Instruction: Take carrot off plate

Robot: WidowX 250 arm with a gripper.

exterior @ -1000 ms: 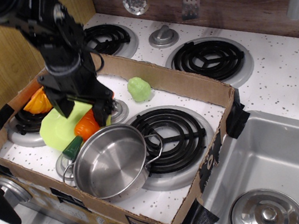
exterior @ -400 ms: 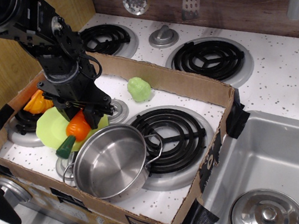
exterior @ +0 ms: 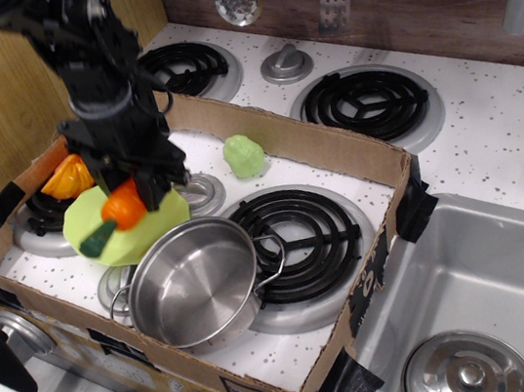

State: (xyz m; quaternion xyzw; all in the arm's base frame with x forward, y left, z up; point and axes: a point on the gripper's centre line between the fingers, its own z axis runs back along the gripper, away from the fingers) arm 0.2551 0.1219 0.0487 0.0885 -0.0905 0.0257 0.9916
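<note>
The orange carrot (exterior: 123,206) with its dark green stub (exterior: 99,239) hangs tilted, stub pointing down to the left, over the lime-green plate (exterior: 163,228). My gripper (exterior: 135,190) comes down from above and is shut on the carrot's thick orange end. The carrot looks lifted a little off the plate, though I cannot tell if the stub still touches it. The plate lies at the left of the cardboard tray, its near rim behind the pot.
A steel pot (exterior: 194,283) stands just in front of the plate. An orange-yellow wedge toy (exterior: 69,176) lies at the far left, a pale green lumpy toy (exterior: 244,155) at the back. The cardboard tray walls (exterior: 334,151) ring the stove top. A sink (exterior: 482,281) is at the right.
The gripper has closed on the carrot and moved up and slightly left with it, drawing it away from the pot's rim. The plate shifted a little.
</note>
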